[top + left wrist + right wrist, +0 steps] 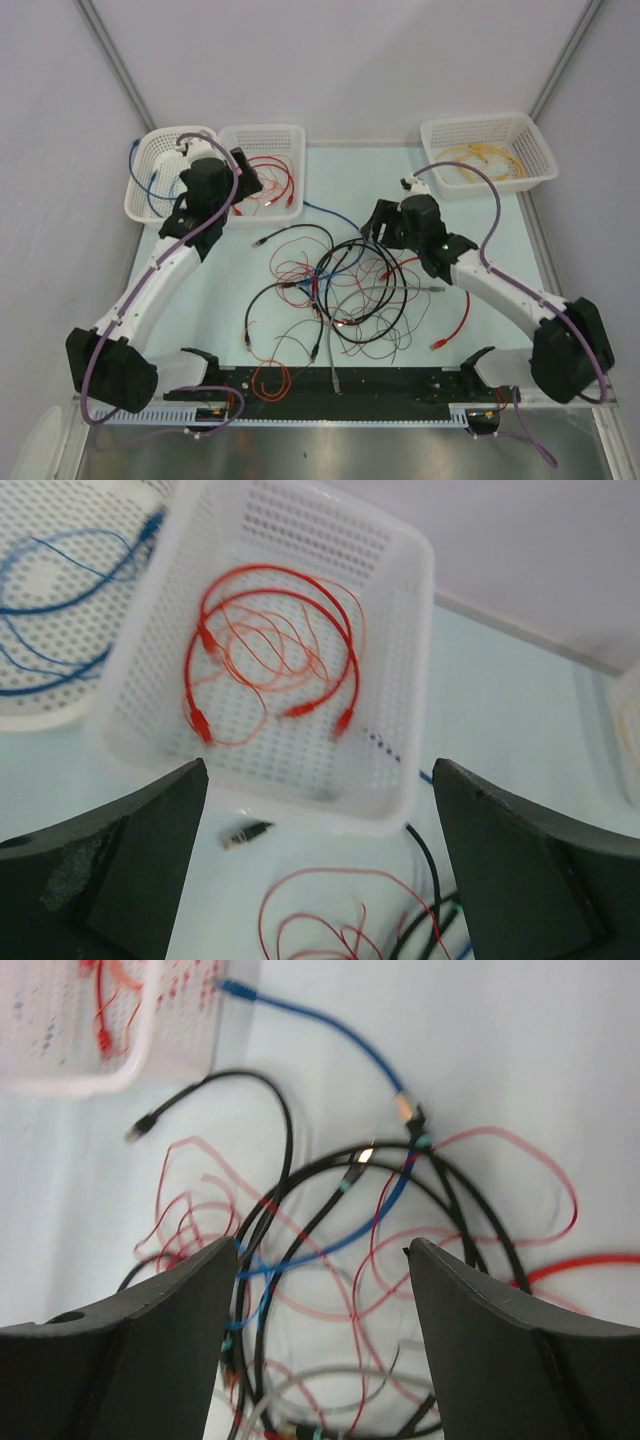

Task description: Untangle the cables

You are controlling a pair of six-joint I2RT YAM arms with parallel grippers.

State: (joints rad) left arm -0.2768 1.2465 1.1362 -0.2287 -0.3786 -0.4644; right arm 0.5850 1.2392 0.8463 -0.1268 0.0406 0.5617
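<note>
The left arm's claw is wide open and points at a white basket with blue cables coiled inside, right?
Not quite. The left gripper is wide open and points at a white basket, but the cables coiled inside are red, not blue, as the left wrist view shows.

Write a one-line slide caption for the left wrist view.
Open left claw above a white basket of coiled red cables; a blue cable lies in the neighbouring basket.

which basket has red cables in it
The second basket from the left, holding red cables; the far-left basket holds blue cable, the right basket yellow.
</note>
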